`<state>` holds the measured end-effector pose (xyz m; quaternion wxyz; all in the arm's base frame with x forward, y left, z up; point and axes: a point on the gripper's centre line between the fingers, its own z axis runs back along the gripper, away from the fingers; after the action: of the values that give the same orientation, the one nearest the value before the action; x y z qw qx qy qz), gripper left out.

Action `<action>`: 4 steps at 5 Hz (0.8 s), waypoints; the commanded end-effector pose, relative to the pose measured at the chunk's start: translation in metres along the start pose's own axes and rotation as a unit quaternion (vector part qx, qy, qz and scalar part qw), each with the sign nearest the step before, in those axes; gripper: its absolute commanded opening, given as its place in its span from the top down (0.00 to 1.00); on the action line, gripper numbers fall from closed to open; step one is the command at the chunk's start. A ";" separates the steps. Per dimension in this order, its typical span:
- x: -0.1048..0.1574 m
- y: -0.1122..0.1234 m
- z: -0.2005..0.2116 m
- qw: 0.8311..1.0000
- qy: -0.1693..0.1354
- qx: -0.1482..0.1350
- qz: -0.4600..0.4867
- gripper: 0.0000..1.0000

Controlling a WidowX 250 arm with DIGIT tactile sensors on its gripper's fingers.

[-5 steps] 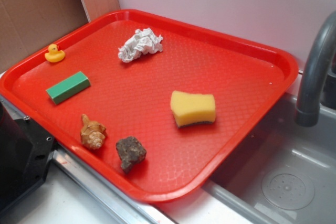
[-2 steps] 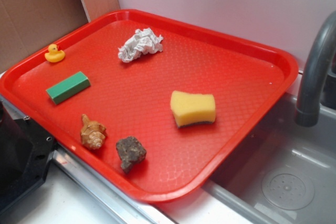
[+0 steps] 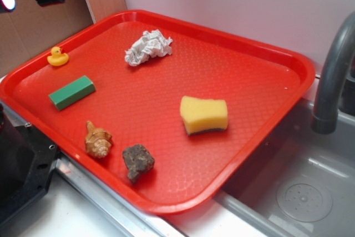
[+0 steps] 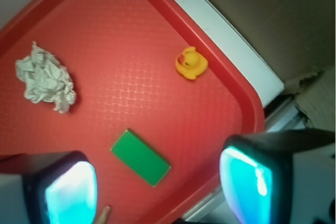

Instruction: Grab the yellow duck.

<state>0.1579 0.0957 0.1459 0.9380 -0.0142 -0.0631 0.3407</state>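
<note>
Yellow duck [image 4: 191,63] — fingers [image 4: 71,192] spread.

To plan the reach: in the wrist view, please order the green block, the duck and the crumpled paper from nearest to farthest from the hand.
1. Green block, between the hand's fingers.
2. Duck, upper right, beside the tray's rim.
3. Crumpled paper, far left.

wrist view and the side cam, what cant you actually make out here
- Gripper: the wrist view shows only the two finger pads, set wide apart; the exterior view cuts it off at the top-left corner.
- Seashell: in the wrist view only a sliver shows at the bottom edge, beside the left pad.
- Yellow duck: its beak is blurred in the wrist view and tiny in the exterior view.
- Faucet: its top is cut by the exterior view's right edge.
</note>
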 end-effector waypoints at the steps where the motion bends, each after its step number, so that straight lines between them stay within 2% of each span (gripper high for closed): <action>1: -0.001 0.005 0.006 1.000 -0.011 -0.001 0.000 0.00; 2: 0.023 0.022 -0.037 0.992 -0.026 0.039 0.120 0.00; 3: 0.039 0.028 -0.065 0.980 -0.009 0.037 0.195 0.00; 4: 0.046 0.037 -0.080 0.965 -0.031 0.042 0.257 0.00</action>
<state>0.1858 0.1512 0.0616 0.8201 0.0185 -0.0560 0.5692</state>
